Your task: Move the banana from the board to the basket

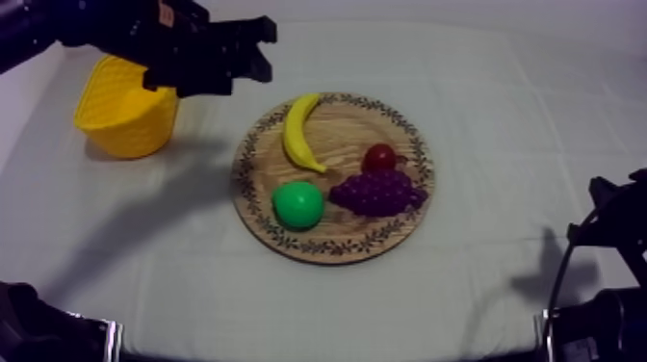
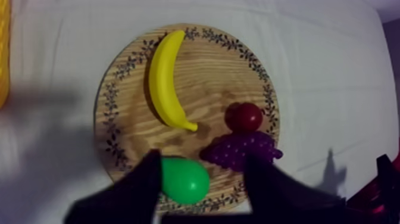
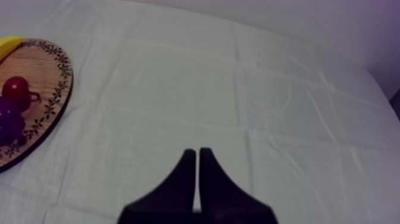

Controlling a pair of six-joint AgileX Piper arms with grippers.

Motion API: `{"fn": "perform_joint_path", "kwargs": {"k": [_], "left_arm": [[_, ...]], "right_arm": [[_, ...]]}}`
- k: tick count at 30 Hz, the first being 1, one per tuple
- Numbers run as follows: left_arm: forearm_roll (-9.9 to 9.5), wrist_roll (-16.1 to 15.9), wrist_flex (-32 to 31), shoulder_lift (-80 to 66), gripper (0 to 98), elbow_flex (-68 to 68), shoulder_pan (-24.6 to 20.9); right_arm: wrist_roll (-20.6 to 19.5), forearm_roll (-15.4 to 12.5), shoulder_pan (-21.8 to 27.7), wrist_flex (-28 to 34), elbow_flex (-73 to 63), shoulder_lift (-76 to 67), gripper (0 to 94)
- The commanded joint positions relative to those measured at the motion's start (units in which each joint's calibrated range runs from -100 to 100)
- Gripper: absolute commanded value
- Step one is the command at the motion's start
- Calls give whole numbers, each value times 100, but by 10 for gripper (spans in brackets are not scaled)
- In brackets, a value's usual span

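Observation:
The yellow banana (image 1: 300, 130) lies on the left part of the round wooden board (image 1: 385, 241), curved, apart from the other fruit. In the left wrist view the banana (image 2: 165, 80) is beyond my left gripper (image 2: 203, 159), which is open, its black fingers (image 2: 140, 190) wide apart over the board's (image 2: 119, 119) near rim. From above, my left gripper (image 1: 267, 50) hovers between the yellow basket (image 1: 125, 111) and the board's far-left rim, holding nothing. My right gripper (image 3: 197, 156) is shut as a narrow wedge over bare cloth, well right of the board (image 3: 47, 101).
A green pear (image 1: 297, 204), a purple bunch of grapes (image 1: 377, 193) and a small red fruit (image 1: 379, 157) share the board. The basket stands at the table's far left. My right arm (image 1: 616, 231) rests at the table's right edge, with open cloth between it and the board.

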Motion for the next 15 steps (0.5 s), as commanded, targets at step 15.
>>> {"fn": "perform_joint_path", "kwargs": {"k": [15], "left_arm": [[21, 86, -320, 231, 845, 252, 43]], "right_arm": [[-4, 1, -2, -1, -3, -2, 3]]}}
